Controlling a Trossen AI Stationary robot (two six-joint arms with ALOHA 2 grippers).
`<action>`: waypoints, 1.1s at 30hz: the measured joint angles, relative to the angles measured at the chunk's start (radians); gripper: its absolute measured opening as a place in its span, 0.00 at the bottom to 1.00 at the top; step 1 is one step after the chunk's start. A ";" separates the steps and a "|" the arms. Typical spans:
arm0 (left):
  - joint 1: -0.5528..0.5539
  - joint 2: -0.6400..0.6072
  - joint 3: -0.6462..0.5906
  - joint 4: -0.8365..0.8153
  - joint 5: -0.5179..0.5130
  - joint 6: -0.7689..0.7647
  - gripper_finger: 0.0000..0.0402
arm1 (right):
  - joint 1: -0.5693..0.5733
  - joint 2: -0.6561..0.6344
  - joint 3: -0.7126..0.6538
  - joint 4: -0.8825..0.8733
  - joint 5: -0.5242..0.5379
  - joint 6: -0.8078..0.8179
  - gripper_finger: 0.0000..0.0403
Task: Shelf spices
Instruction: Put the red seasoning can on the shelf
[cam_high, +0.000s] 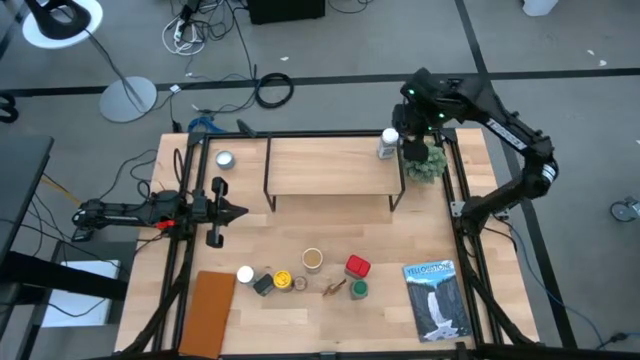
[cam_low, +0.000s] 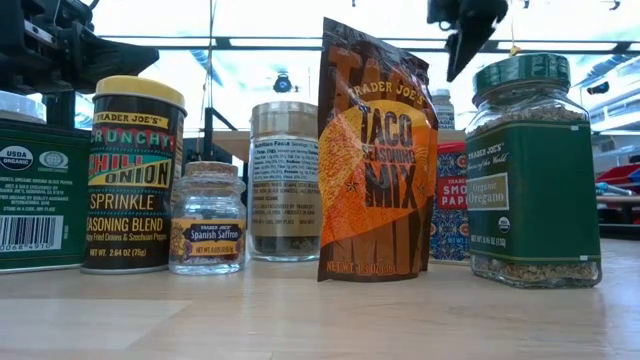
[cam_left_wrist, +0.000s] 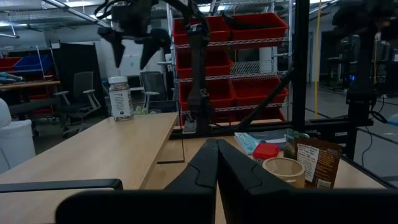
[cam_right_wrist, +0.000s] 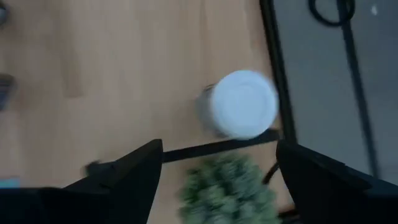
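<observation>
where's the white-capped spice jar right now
In the high view the white-capped spice jar stands on the shelf, at its right end, beside the small green plant. The open right gripper hovers just above it.

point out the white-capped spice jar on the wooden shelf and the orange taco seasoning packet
white-capped spice jar (cam_high: 388, 146), high view, on its cap
orange taco seasoning packet (cam_low: 375, 160), low view, middle of its front face
</observation>
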 joint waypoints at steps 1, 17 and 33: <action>0.000 0.000 0.000 0.000 0.000 0.000 0.03 | 0.014 -0.011 0.000 -0.017 -0.006 0.033 0.77; 0.000 0.000 0.000 0.000 0.000 0.000 0.03 | 0.423 -0.015 0.000 0.060 -0.130 0.332 0.76; 0.000 0.000 0.000 0.000 0.000 0.000 0.03 | 0.691 0.172 0.000 0.068 -0.080 0.294 0.76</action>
